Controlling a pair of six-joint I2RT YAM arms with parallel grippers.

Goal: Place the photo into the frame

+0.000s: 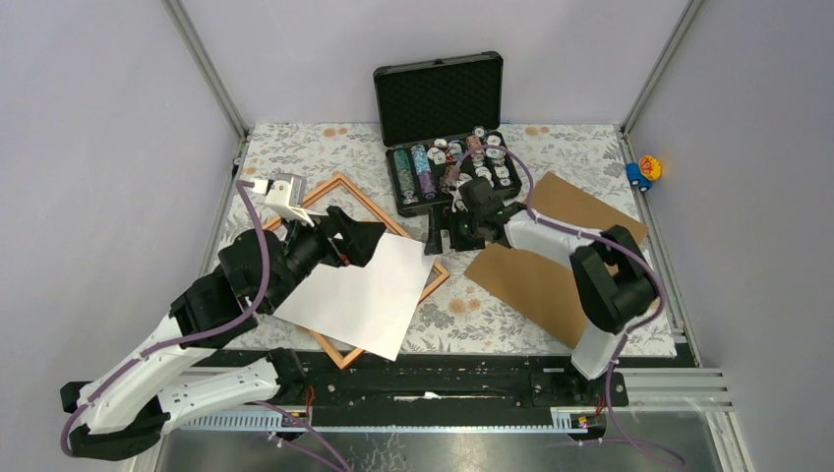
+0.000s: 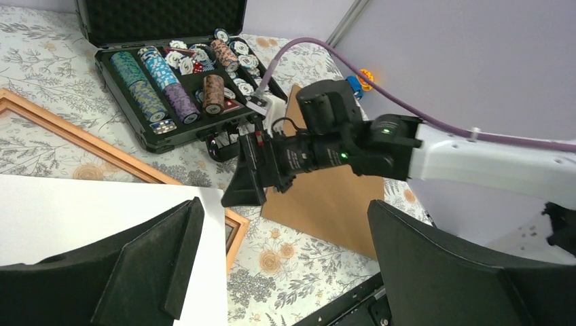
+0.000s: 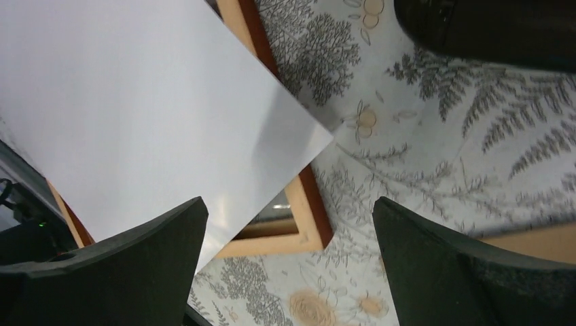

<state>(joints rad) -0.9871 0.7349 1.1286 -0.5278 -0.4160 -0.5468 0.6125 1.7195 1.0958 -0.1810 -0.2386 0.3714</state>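
Note:
The photo (image 1: 364,290) lies white back up, skewed across the thin orange-brown frame (image 1: 356,191); its picture side is hidden. My left gripper (image 1: 366,239) hovers open over the photo's upper left part; in the left wrist view (image 2: 285,207) one finger is above the white sheet (image 2: 75,214), near the frame rail (image 2: 75,134). Just past the photo's right corner, my right gripper (image 1: 440,236) stands open with nothing between its fingers. In the right wrist view (image 3: 289,204) the photo's corner (image 3: 136,102) overhangs the frame's side rail.
A brown cardboard backing board (image 1: 546,265) lies right of the frame, under the right arm. An open black case of chips (image 1: 447,157) stands behind both grippers. A small toy (image 1: 644,169) sits at the far right edge. Floral cloth (image 1: 462,320) covers the table.

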